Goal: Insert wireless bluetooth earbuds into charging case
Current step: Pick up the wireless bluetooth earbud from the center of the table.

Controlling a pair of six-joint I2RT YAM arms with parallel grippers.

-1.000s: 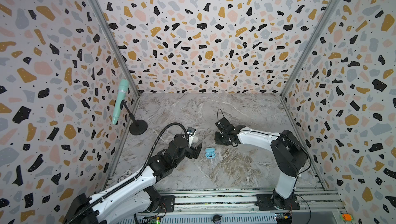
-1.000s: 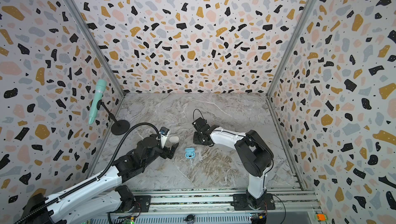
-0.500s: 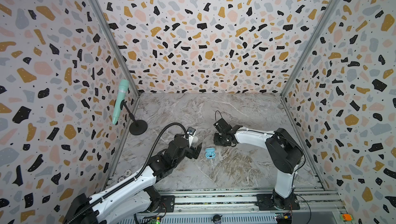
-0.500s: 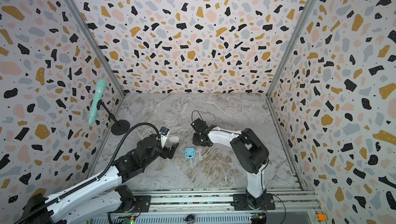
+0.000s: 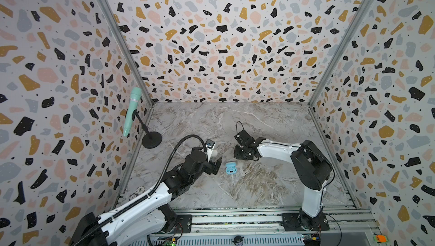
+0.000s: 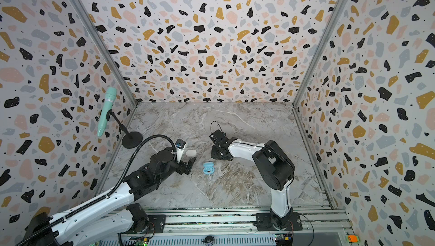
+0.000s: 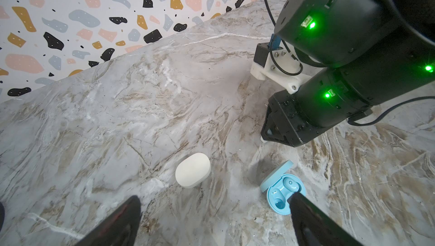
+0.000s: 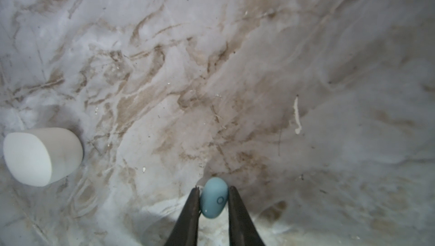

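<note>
In the right wrist view my right gripper (image 8: 213, 193) is shut on a light blue earbud (image 8: 214, 199), low over the marble floor. In both top views that gripper (image 5: 240, 154) (image 6: 217, 154) points down just behind the open light blue charging case (image 5: 230, 167) (image 6: 208, 168). The left wrist view shows this case (image 7: 280, 194) with its lid up and one blue earbud (image 7: 290, 183) seated in it. A closed white case (image 7: 192, 173) (image 6: 191, 153) (image 8: 42, 156) lies to its left. My left gripper (image 7: 214, 200) (image 5: 216, 166) stands open, empty, near both cases.
A mint microphone (image 5: 131, 110) on a black stand with a round base (image 5: 151, 140) stands at the back left. Terrazzo walls (image 5: 223, 45) close three sides and metal rails (image 5: 235, 219) run along the front. A thin white scrap (image 8: 297, 115) lies on the marble.
My right gripper has closed on the blue earbud, and its arm has shifted slightly left. The left arm and both cases have not moved.
</note>
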